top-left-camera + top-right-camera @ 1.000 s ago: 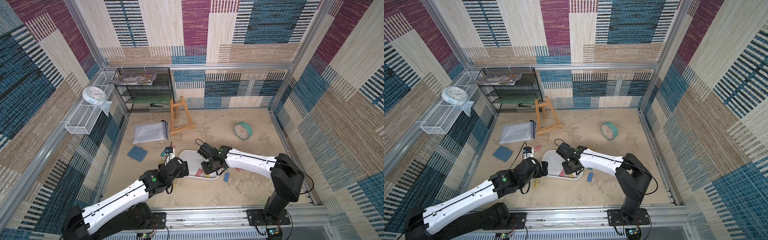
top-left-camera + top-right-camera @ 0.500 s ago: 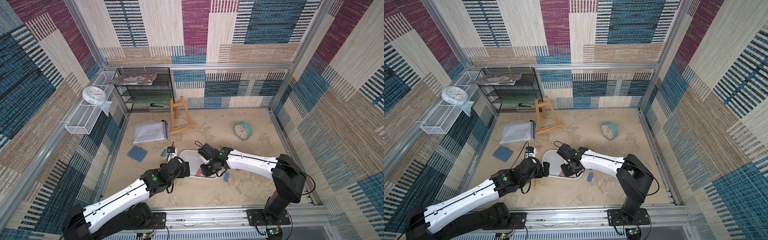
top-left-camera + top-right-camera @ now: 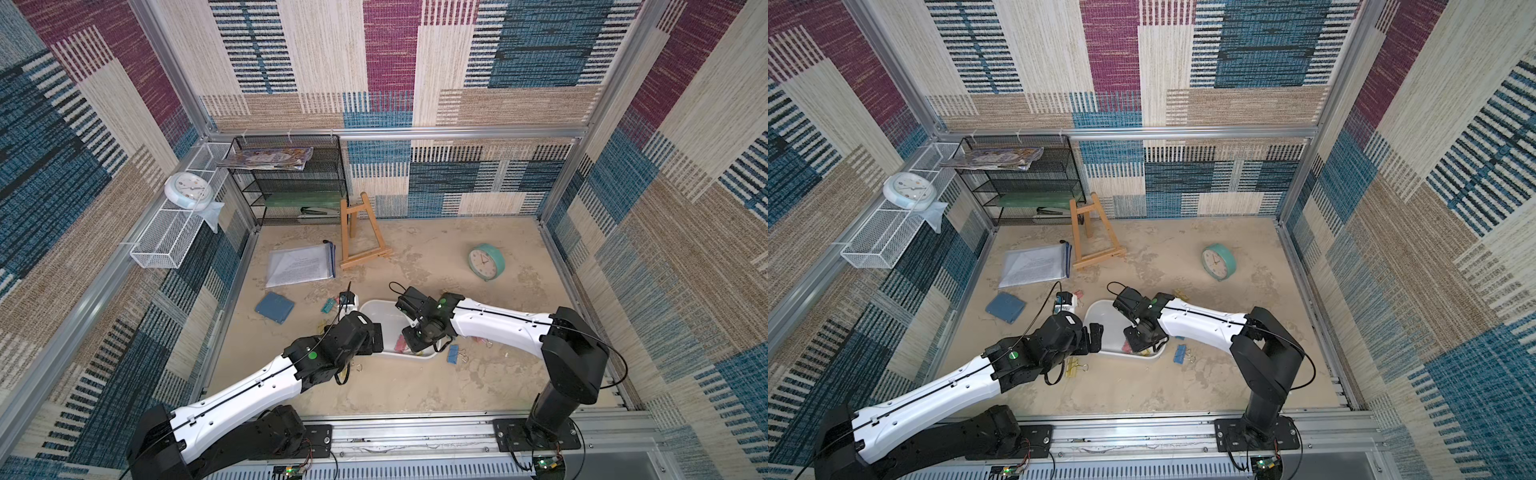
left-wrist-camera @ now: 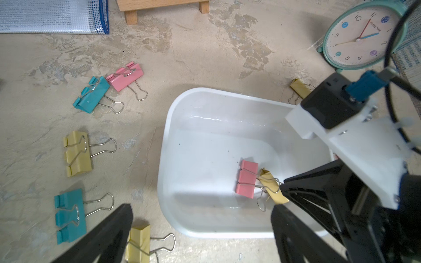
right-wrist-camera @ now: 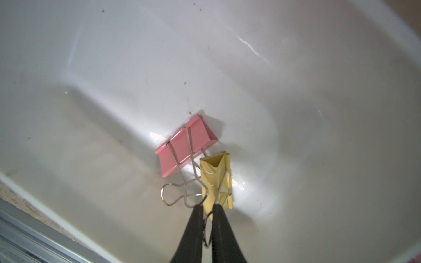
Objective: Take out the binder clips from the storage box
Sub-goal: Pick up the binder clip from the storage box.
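The storage box (image 3: 380, 316), a shallow white tub, sits on the floor between my arms. A pink binder clip (image 5: 184, 145) and a yellow binder clip (image 5: 215, 177) lie touching inside it. My right gripper (image 5: 206, 208) reaches down into the tub and is shut on the yellow clip's wire handle. My left gripper (image 4: 201, 207) hangs open over the tub's near-left rim (image 4: 164, 145), holding nothing. Several clips lie on the floor left of the tub: teal (image 4: 91, 94), pink (image 4: 125, 76) and yellow (image 4: 77, 153). A blue clip (image 3: 453, 353) lies to its right.
A teal alarm clock (image 3: 485, 262) stands at the back right. A wooden easel (image 3: 359, 232), a document pouch (image 3: 301, 266) and a dark-blue pad (image 3: 274, 307) lie behind and left of the tub. A black mesh rack (image 3: 291, 183) fills the back-left corner.
My right gripper's fingers have closed onto the yellow clip's handle inside the tub. The left arm has stayed where it was, open.
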Action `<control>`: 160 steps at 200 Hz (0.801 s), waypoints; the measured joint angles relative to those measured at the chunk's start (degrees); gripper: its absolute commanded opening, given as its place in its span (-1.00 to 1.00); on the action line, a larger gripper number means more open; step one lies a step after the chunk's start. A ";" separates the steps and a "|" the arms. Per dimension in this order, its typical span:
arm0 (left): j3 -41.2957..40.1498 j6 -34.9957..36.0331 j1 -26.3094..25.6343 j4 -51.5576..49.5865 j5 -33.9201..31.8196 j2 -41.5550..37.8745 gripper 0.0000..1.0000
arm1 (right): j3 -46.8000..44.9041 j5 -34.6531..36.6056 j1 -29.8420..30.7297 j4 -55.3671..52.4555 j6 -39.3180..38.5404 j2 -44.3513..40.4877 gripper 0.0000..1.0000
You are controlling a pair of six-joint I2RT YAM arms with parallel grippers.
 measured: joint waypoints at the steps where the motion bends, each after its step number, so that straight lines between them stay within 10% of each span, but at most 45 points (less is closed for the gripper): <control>1: 0.00 0.00 0.00 0.00 0.00 0.00 0.99 | 0.02 0.02 0.00 -0.02 0.00 0.00 -0.80; 160: 2.60 1.05 0.02 0.42 3.17 3.26 0.99 | 1.70 10.56 0.00 -2.43 1.99 -3.26 -1.00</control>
